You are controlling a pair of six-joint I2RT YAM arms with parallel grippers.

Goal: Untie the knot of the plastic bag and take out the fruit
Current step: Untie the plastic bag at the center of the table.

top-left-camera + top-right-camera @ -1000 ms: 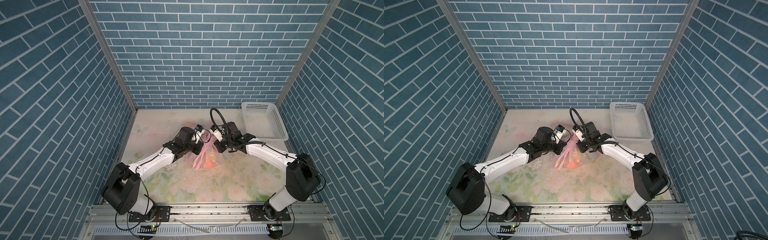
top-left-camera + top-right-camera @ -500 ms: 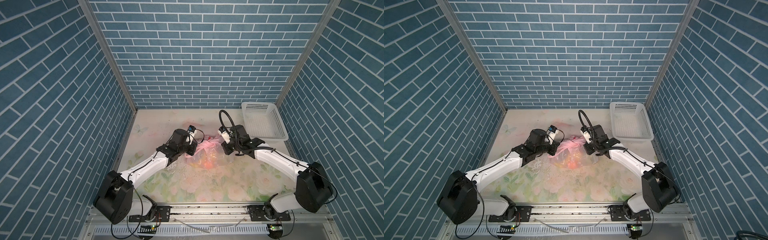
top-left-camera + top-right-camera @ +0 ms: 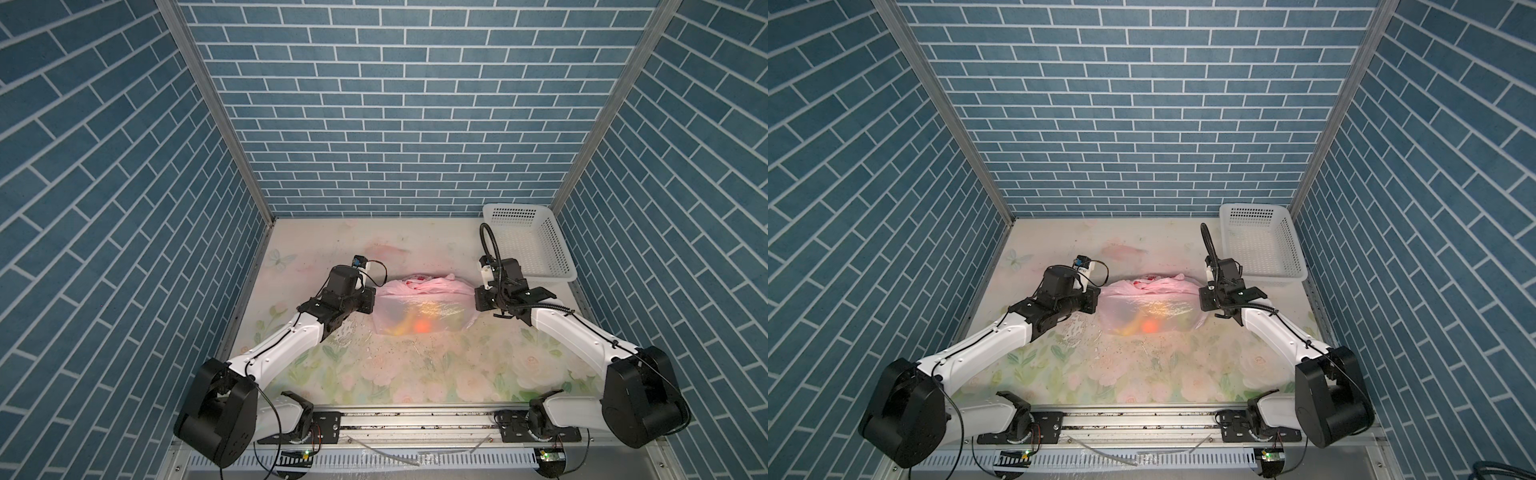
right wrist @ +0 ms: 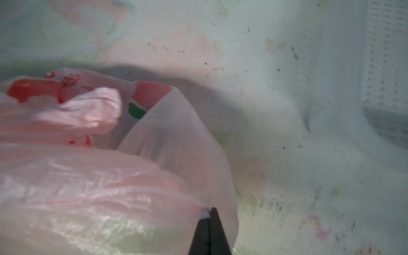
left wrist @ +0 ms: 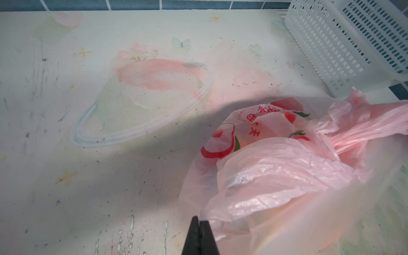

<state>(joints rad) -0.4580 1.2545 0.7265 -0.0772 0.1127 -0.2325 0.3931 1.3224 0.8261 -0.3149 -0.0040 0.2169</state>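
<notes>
Ideally, left end effector and right end effector, each clenched on plastic bag film flanking the knot, should pull apart evenly, without tearing.

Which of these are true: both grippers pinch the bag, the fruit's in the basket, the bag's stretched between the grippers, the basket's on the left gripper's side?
1. The left gripper and right gripper both pinch the plastic bag. True.
2. The fruit lies in the basket. False: it shows through the film, inside the bag.
3. The bag is stretched between the grippers. True.
4. The basket stands on the left gripper's side. False: it stands on the right gripper's side.
</notes>
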